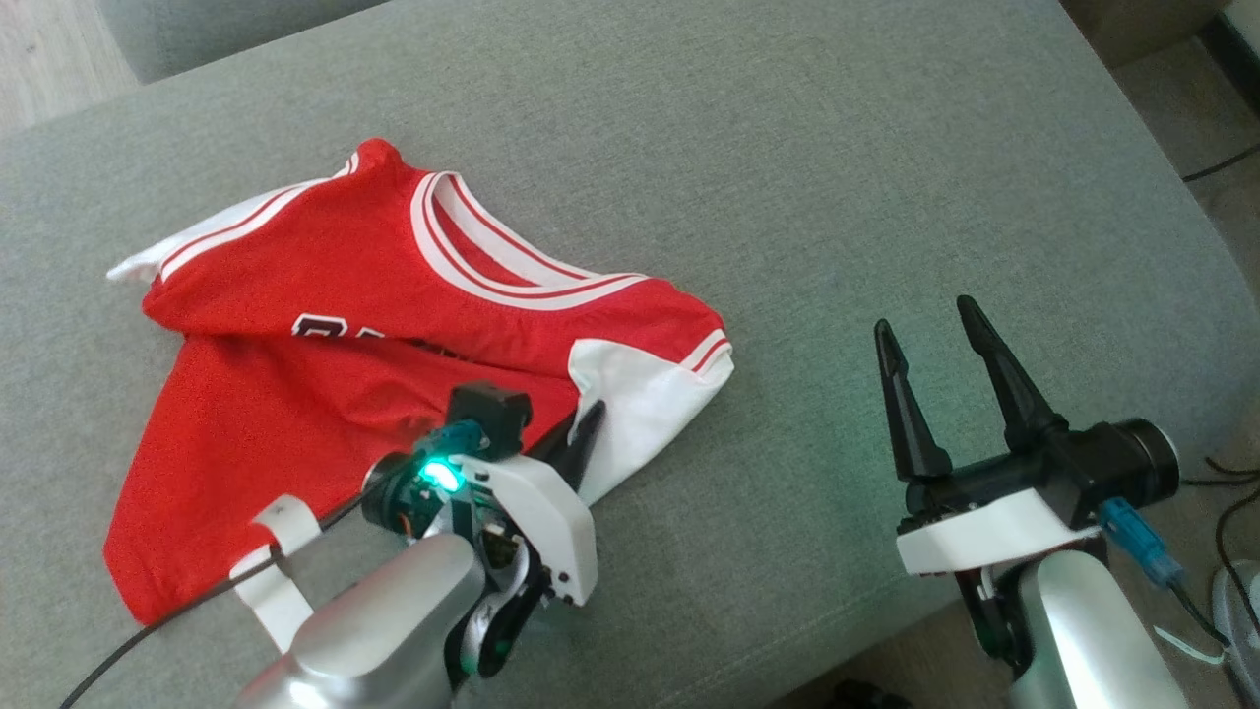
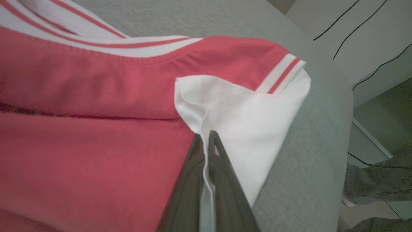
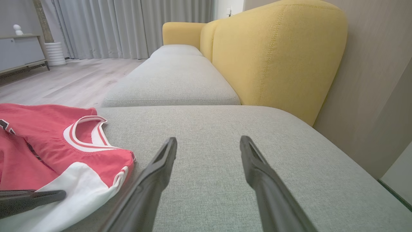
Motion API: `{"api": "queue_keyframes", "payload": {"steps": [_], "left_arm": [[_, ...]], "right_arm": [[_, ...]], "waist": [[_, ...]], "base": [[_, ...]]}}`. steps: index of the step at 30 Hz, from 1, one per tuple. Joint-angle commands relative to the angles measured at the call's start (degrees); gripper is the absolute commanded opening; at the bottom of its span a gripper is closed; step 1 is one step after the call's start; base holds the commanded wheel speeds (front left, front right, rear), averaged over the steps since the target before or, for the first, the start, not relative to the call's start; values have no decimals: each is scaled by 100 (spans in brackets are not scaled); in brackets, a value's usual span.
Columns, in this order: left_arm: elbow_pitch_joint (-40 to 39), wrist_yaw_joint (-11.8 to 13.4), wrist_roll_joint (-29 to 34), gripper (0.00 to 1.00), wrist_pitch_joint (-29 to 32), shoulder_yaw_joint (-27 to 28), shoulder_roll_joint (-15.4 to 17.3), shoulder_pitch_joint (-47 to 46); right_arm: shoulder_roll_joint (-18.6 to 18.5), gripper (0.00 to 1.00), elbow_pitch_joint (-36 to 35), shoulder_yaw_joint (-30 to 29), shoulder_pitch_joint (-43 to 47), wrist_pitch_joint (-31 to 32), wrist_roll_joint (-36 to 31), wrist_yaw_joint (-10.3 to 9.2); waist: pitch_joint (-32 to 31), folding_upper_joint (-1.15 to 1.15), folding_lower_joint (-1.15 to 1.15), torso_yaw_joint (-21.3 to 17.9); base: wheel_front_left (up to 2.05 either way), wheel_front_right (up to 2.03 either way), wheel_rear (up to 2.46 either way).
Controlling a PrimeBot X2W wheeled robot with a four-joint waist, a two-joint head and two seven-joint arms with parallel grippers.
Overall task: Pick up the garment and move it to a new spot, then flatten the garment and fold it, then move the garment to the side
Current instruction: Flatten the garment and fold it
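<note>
shirt [image 1: 325, 325]: lies rumpled on grey cushion [image 1: 837, 148], ahead-left | handling: light, limp, likely to sag, so grab hems or shoulders | left gripper [image 2: 204, 138]: clamped on white edge fold | right gripper [image 1: 925, 317]: spread wide, empty

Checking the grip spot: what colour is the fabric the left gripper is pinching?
White: a sleeve of the red jersey; left wrist view shows it best.
</note>
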Motion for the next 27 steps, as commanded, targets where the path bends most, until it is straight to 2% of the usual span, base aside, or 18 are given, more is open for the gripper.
{"api": "queue_keyframes", "payload": {"steps": [1,7,15,16,17,18,20,23,27], "left_arm": [[-172,-50,44,0,-27,108,-5,-249],[-339,-72,237,0,-92,-69,-32,-279],[-943,-190,622,0,76,-708,-135,-193],[-978,-268,624,11,62,-787,-169,-155],[-983,-350,638,47,46,-872,-195,-122],[-953,-412,659,100,38,-955,-216,-89],[-894,-604,676,100,-35,-1109,-285,-26],[-814,-740,670,100,-250,-1145,-387,36],[-774,-592,688,100,-724,-884,-410,72]], "right_arm": [[24,100,-166,98,-167,-21,14,-4],[29,100,-162,109,-165,-21,15,-4],[36,100,-147,87,-142,-21,48,-4],[37,100,-142,86,-143,-21,56,-4],[38,100,-138,86,-140,-21,62,-4],[40,100,-129,85,-134,-21,69,-4],[41,100,-110,95,-125,-21,79,-4],[44,100,-88,75,-109,-21,82,-4],[45,100,-91,-27,-31,-21,53,-4]], "waist": [[-10,0,0,8],[-33,0,0,-16],[-47,0,0,-107],[-51,0,0,-125],[-54,0,0,-142],[-61,0,0,-159],[-75,0,0,-190],[-122,0,0,-210],[-243,0,0,-136]], "base": [[0,0,0],[0,0,0],[0,0,0],[0,0,0],[0,0,0],[0,0,0],[0,0,0],[0,0,0],[0,0,0]]}}
